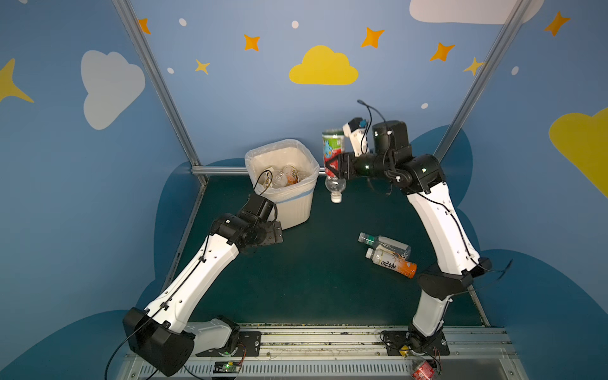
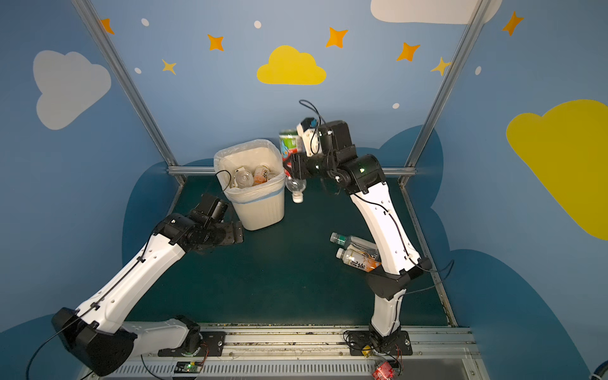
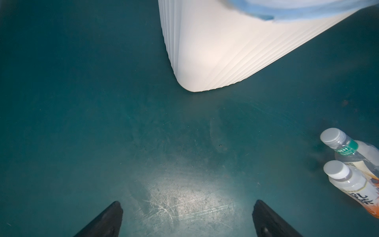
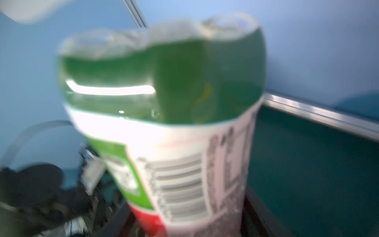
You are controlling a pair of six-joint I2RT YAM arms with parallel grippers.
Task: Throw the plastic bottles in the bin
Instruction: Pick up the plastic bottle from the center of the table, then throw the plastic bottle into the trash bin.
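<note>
Tabletop [image 1: 312, 289] scuffed teal, walls [image 1: 230, 98] blue

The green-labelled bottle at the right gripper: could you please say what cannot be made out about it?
- Right wrist view: green-labelled bottle blurred, print unreadable; it mostly hides the jaws.
- Both top views: right gripper around it, but gripped or released cannot be told.

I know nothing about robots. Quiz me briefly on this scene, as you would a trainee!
1. True or false: the left gripper holds a bottle.
2. How many bottles lie on the table?
3. The green-labelled bottle at the right gripper points its cap: A up, B down, C sideways.
Key: 1 false, its jaws are open and empty. 2 two: the clear bottle and the orange-labelled bottle. 3 B.
</note>
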